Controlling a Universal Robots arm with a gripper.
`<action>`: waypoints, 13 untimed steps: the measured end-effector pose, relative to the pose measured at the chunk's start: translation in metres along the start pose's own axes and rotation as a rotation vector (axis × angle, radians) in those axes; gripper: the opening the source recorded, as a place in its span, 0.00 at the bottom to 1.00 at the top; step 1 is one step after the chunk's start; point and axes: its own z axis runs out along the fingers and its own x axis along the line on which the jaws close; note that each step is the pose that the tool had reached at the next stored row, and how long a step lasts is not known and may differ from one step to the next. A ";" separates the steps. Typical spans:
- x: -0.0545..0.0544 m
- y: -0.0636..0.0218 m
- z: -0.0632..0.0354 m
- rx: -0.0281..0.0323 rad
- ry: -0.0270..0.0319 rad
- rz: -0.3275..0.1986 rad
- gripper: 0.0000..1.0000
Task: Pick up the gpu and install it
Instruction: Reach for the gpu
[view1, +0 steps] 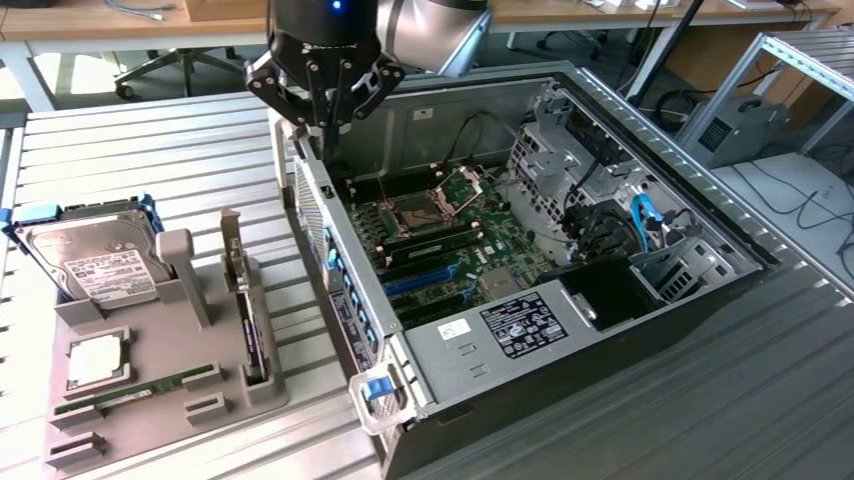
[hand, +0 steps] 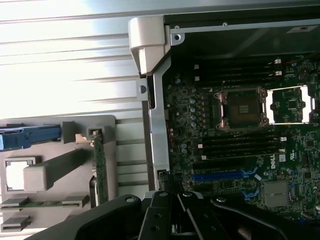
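One gpu (view1: 244, 310) stands edgewise, lengthwise alongside the computer case (view1: 461, 350).

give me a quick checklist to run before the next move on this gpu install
1. Tool empty: ok, shut on nothing.
2. Tool open for a grasp: not ok, it is shut.
3. Gpu standing on edge in the grey holder: ok.
4. Tool above the gpu: not ok, it hangs over the computer case wall.
5. Blue slots on the motherboard free: ok, no card in them.
6. Case side open: ok.
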 end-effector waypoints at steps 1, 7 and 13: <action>0.000 0.0000 0.0000 0.0001 0.0000 0.000 0.11; 0.003 -0.0002 -0.0001 0.0000 0.0000 0.000 0.11; 0.005 -0.0004 -0.0001 0.0000 0.0000 0.000 0.11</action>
